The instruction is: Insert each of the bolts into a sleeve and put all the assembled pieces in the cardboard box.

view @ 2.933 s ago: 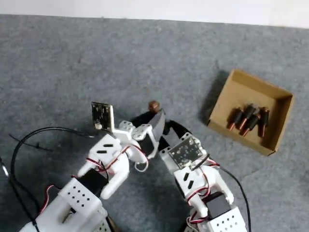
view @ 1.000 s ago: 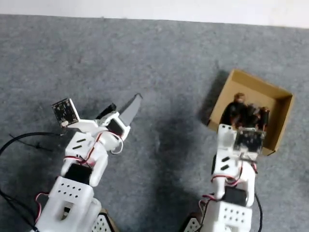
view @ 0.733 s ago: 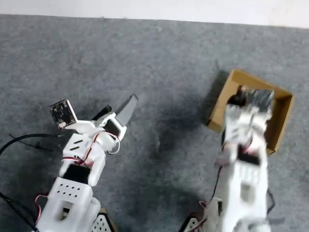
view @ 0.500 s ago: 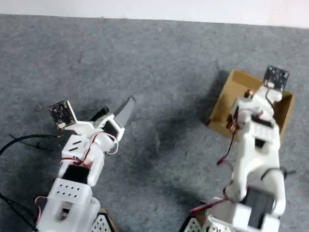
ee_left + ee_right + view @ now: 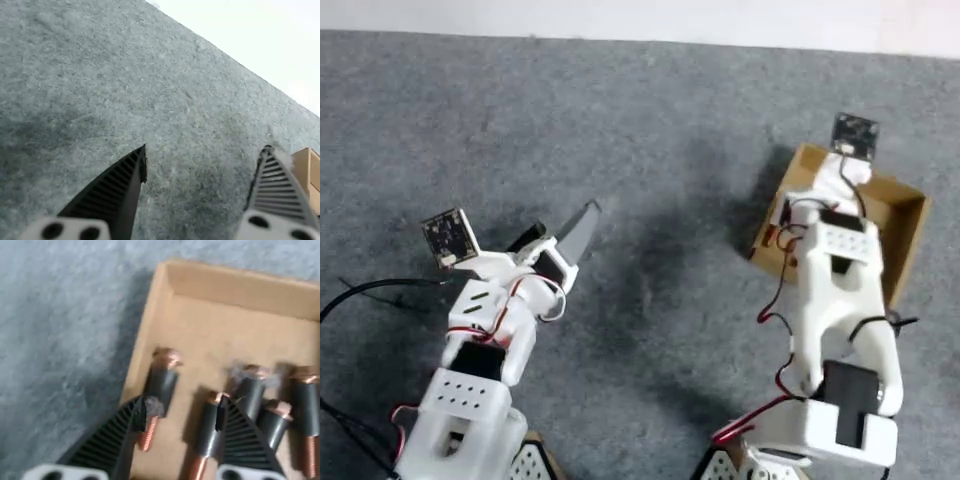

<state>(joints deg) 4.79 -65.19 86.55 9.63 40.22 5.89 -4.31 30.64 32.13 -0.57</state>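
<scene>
Right jaws: my right gripper (image 5: 181, 410) stands parted, with nothing clamped.
Nearest piece: one assembled piece (image 5: 162, 381) lies against the tip of one finger; I can't tell whether they touch.
Second piece: another assembled piece (image 5: 207, 429) lies inside the gap, beside my other finger.
Remaining pieces: three more assembled pieces (image 5: 252, 390) lie beyond that finger, close together.
Box: the cardboard box (image 5: 150, 340) holds all five on its floor.
Left jaws: my left gripper (image 5: 204, 155) is spread wide over the grey carpet (image 5: 100, 90), well apart from the box.
</scene>
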